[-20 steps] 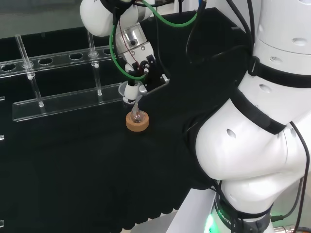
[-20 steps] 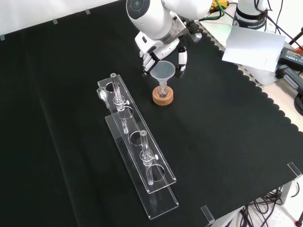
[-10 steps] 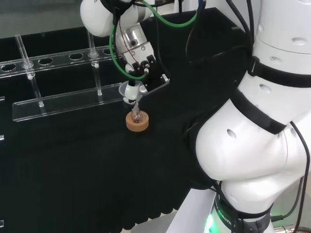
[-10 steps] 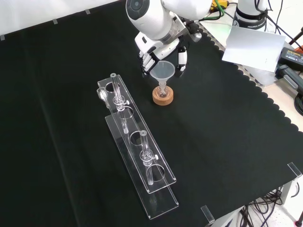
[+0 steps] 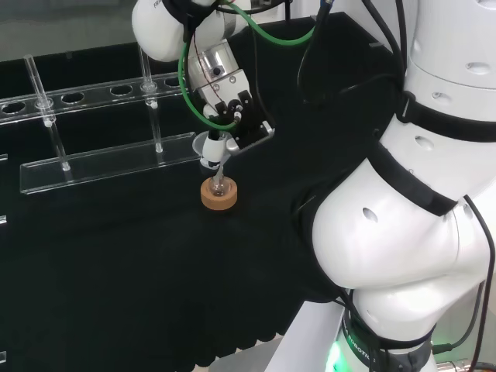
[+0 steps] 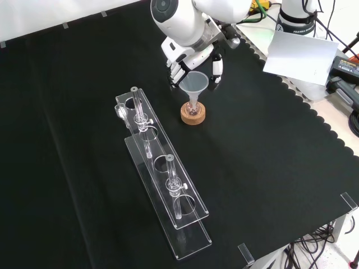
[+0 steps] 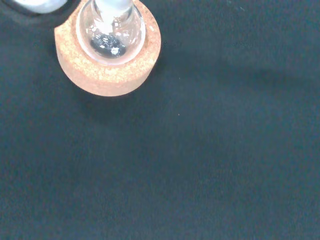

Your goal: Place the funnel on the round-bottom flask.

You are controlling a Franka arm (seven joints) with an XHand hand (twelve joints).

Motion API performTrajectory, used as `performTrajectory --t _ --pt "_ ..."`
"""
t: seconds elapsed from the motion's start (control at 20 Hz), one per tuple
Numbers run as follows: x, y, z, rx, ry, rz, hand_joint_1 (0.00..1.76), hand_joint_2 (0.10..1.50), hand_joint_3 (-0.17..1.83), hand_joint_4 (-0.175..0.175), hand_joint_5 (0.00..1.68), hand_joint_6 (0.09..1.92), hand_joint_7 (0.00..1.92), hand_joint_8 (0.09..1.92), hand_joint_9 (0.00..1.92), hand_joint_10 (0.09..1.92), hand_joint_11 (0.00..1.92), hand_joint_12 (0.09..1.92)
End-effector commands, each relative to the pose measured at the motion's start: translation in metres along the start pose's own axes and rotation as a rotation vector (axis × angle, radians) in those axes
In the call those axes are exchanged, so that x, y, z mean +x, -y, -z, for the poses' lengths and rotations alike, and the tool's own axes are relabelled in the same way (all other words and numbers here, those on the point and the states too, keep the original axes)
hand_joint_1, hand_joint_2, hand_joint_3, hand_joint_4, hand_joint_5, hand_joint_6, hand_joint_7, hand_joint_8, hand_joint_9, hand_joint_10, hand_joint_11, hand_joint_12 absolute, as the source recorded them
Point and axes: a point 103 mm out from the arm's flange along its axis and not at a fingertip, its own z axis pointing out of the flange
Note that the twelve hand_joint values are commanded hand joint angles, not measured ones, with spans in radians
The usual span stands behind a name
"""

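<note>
The funnel [image 6: 193,83] is sitting with its stem in the neck of the round-bottom flask [image 6: 193,110], cone mouth facing up. The flask is resting in a cork ring [image 6: 193,116] on the black-clothed worktop [image 6: 269,168], just to the right of the clear acrylic tube rack [image 6: 162,185] in the front view.

The hand [image 6: 190,59] is hovering at the funnel, fingers [image 6: 216,68] reaching down on either side of the cone. From these views I cannot tell whether they are touching the rim or standing just clear of it, nor whether they are curled round it.

In the wrist view the flask bulb [image 7: 111,31] is showing a dark speck at the bottom, cork ring seated flat beneath it.

Judgement: placement looks essentially done; release and retreat are remaining.

Risks:
- Funnel looks slightly tilted in the head view [image 5: 209,147]; if the stem is only shallowly seated, a finger brushing the rim on withdrawal could tip it out.
- Flask is merely resting in the ring; a sideways drag could roll it off the cork.
- Rack is near; a swing toward it could knock it.
</note>
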Motion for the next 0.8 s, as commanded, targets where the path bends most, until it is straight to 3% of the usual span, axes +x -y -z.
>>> performTrajectory --t 0.05,0.45,0.8 --pt "-0.0003 0.0006 0.001 -0.004 -0.004 0.001 0.73 0.69 0.54 -0.048 0.41 0.45 0.37 0.74 0.62 0.61 0.49 1.29" --pt "-0.0026 0.0037 -0.0021 -0.006 -0.005 0.008 0.73 0.68 0.54 -0.049 0.39 0.41 0.31 0.72 0.6 0.61 0.47 1.29" --pt "-0.0097 0.0051 -0.0056 0.017 -0.013 0.027 0.68 0.63 0.5 -0.047 0.28 0.14 0.11 0.69 0.47 0.68 0.41 1.33"
